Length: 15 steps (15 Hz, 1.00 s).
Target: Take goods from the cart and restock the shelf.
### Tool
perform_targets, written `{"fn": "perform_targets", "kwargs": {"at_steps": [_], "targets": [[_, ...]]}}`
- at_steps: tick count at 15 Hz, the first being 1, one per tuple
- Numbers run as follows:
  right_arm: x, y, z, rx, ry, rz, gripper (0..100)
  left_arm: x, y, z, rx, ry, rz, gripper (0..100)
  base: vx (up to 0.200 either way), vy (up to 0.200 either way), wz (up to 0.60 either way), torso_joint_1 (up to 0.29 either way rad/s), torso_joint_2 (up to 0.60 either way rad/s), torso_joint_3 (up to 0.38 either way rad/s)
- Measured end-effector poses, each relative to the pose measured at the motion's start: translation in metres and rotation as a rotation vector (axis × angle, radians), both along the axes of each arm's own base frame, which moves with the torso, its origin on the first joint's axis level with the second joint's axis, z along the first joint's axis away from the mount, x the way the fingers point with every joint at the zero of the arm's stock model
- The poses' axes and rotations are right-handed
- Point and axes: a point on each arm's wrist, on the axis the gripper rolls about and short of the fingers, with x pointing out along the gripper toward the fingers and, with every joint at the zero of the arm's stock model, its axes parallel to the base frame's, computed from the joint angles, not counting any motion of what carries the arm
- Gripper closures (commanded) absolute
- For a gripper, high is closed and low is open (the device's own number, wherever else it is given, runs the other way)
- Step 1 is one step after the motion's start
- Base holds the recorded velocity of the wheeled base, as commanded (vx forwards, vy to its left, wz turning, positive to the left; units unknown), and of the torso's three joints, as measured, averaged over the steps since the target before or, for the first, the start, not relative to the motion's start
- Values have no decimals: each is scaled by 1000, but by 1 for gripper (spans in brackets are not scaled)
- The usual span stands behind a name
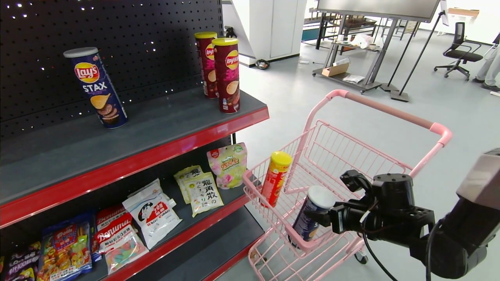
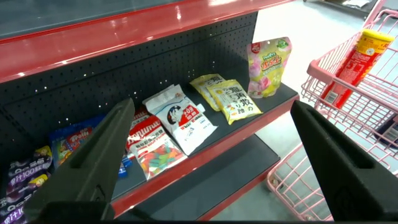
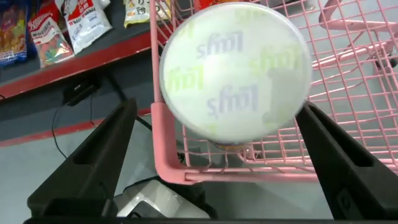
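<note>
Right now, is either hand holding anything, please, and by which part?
Nothing is held. The right hand is open around the lid end of the blue can in the cart, not closed; the left hand is open and empty.

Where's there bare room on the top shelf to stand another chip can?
The grey top shelf with the red edge is bare between the tall blue chip can and the two maroon yellow-lidded cans, and along its front. The lower shelf is crowded with snack bags.

base of blue can (image 1: 306,229) hidden behind cart (image 1: 308,246) rim; leftmost snack bag (image 1: 17,266) cut off.
</note>
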Motion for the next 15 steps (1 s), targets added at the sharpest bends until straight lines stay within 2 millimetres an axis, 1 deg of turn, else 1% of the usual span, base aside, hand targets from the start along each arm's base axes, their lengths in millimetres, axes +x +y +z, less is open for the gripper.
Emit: {"fn": "perform_targets", "kwargs": {"at_steps": [4, 7, 10, 12, 13, 15], "targets": [[9, 10, -8, -5, -10, 7, 0, 0, 0, 0, 0, 0, 1, 0, 0, 0, 0, 0, 0, 0], [15, 13, -15, -2, -41, -4, 0, 0, 0, 0, 0, 0, -1, 0, 0, 0, 0, 0, 0, 0], [18, 13, -24, -10, -22, -6, 0, 0, 0, 0, 0, 0, -1, 0, 0, 0, 0, 0, 0, 0], [21, 15, -25, -11, -26, -9, 0, 0, 0, 0, 0, 0, -1, 0, 0, 0, 0, 0, 0, 0], [22, 15, -26, -11, -26, -9, 100, 0, 0, 0, 0, 0, -1, 0, 0, 0, 0, 0, 0, 0], [24, 16, -29, -13, -25, -10, 100, 0, 0, 0, 0, 0, -1, 0, 0, 0, 0, 0, 0, 0]]}}
